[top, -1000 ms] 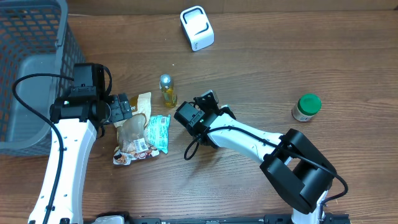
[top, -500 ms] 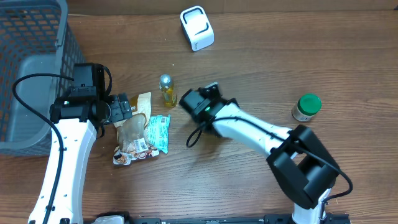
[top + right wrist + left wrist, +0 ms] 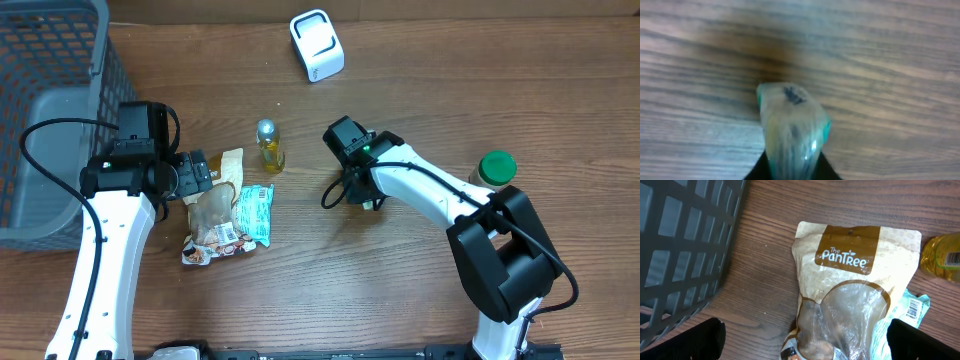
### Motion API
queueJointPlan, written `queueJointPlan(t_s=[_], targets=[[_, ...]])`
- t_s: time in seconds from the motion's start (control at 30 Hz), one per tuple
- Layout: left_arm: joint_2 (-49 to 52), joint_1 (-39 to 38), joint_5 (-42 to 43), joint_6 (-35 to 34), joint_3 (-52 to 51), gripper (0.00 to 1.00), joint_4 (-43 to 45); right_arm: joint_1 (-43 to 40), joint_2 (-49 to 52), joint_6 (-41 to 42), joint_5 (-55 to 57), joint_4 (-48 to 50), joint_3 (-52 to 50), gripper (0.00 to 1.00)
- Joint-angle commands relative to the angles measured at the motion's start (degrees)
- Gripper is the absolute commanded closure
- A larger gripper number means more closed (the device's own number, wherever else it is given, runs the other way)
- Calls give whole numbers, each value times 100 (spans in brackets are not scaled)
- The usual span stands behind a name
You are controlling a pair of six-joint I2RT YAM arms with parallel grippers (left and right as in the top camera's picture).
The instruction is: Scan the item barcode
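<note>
My right gripper (image 3: 791,172) is shut on a small clear packet with teal edges (image 3: 792,130), held just above bare wood. From overhead the right gripper (image 3: 367,198) is at mid-table and the packet is hidden beneath it. A white scanner (image 3: 317,45) stands at the far edge, well away from it. My left gripper (image 3: 805,342) is open, its fingers (image 3: 700,340) wide on either side of a brown PanTree pouch (image 3: 855,280) lying flat. The left gripper (image 3: 205,178) is apart from that pouch (image 3: 215,215).
A teal packet (image 3: 256,212) lies against the pouch's right side, its barcode showing (image 3: 912,310). A small oil bottle (image 3: 268,145) stands behind them. A green-lidded jar (image 3: 493,171) is at the right. A grey mesh basket (image 3: 50,100) fills the far left.
My right arm has swung right, from beside the teal packet to the middle of the table. The left arm and the items by it have not moved.
</note>
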Motion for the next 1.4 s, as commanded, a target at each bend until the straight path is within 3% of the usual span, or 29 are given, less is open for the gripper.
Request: queueJointPlan(t_s=[0.0,0.03,0.07,0.1,0.17,0.33,0.4,0.47,0.5,0.6,0.63,0.77,0.87,0.9,0.93,1.37], targets=[[9,9,22,87,116,0,-4,31,-225,17,-101,24,72,93],[9,9,22,87,116,0,-4,31,-225,17,-101,26,72,86],[9,9,22,87,116,1,-4,31,-225,17,-101,28,72,68],[9,9,22,87,116,1,-4,31,-225,17,-101,44,72,57],[9,9,22,87,116,1,-4,28,-225,17,-98,114,72,50],[9,9,22,87,116,0,-4,20,-225,15,-96,476,72,52],[9,9,22,87,116,0,-7,20,-225,17,-96,588,72,73],[9,9,22,87,116,1,-4,20,-225,17,-96,608,72,78],[9,9,22,87,116,0,-4,20,-225,17,-96,599,72,76],[9,9,22,87,116,0,-4,20,-225,17,-96,562,72,41],[9,9,22,87,116,1,-4,20,-225,17,-101,551,72,34],[9,9,22,87,116,1,-4,20,-225,24,-103,380,72,32],[9,9,20,87,116,0,-4,20,-225,59,-101,188,72,21],[9,9,22,87,116,1,-7,20,-225,59,-101,131,72,14],[9,9,20,87,116,0,-7,20,-225,59,-101,103,72,0],[9,9,22,87,116,0,-4,20,-225,59,-101,155,72,0]])
